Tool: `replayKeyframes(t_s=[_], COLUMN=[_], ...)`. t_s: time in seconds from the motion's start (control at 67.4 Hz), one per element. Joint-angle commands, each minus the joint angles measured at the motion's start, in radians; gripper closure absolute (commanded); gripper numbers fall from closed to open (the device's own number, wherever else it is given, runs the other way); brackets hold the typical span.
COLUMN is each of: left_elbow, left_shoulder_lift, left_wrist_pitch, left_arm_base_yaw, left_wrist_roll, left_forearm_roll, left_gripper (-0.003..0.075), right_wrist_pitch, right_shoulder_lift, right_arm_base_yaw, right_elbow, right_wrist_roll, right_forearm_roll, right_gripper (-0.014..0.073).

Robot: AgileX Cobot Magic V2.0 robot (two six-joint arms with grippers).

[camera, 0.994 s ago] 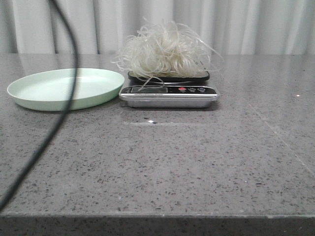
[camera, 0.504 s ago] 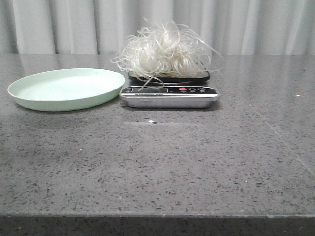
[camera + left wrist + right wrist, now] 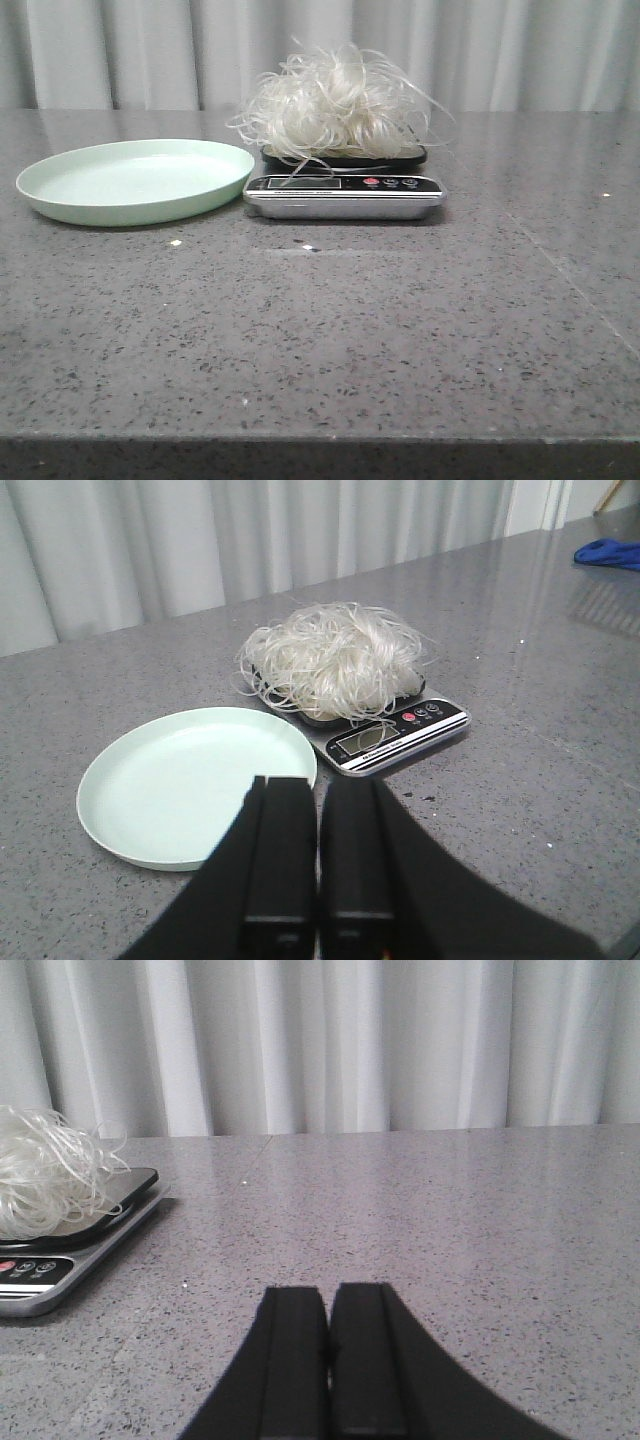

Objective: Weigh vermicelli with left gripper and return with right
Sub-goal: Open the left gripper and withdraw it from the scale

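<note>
A: White, translucent strands: the vermicelli (image 3: 335, 100) sits heaped on the black platform of the scale (image 3: 343, 193), spilling a few loops over its edges. From the front view the heap is at about 12 o'clock, toward the far side of the table (image 3: 320, 330).

B: And the containers?

A: 1 pale green plate (image 3: 135, 180), just beside the scale at its 9 o'clock. Nothing lies in it. Whether its rim touches the scale's casing, I cannot tell.

B: Where does the heap lie relative to the jaws?

A: In the left wrist view the left gripper (image 3: 318, 880) hangs above the near rim of the plate, its 2 fingers (image 3: 283, 855) pressed together with only a thin seam between them, gripping nothing. The vermicelli is well apart from it, beyond the plate on the scale. In the right wrist view the right gripper (image 3: 328, 1365) is likewise closed and empty, over bare grey speckled stone, with the scale and the noodle heap well off to one side. Neither gripper shows in the front view.

B: Anything else around?

A: A pleated light curtain (image 3: 500, 50) behind the table, and a blue cloth-like object (image 3: 610, 555) far off in the left wrist view.
</note>
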Motion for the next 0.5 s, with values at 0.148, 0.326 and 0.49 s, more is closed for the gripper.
replayKeyframes(t_s=[0.148,0.326,0.49], left_elbow=[0.115,0.129,0.129], left_shoulder_lift=[-0.197,-0.237,-0.237], left_wrist_pitch=[-0.218,-0.241,-0.250], left_arm_base_yaw=[-0.001,-0.001,-0.001], left_wrist_roll=[-0.003,-0.003,-0.003], left_forearm_roll=[-0.001,-0.001,-0.001], left_gripper=[0.0594,0.0594,0.0594], right_wrist_pitch=[-0.084,-0.104,-0.202], right_shoulder_lift=[-0.015,-0.015,-0.003], right_arm_base_yaw=[-0.003,-0.003,-0.003], right_elbow=[-0.009,-0.009,-0.054], right_wrist_roll=[-0.007,-0.016,-0.025], right_forearm_roll=[-0.010,-0.012,-0.012], right_gripper=[0.0435,0.0435,0.0435])
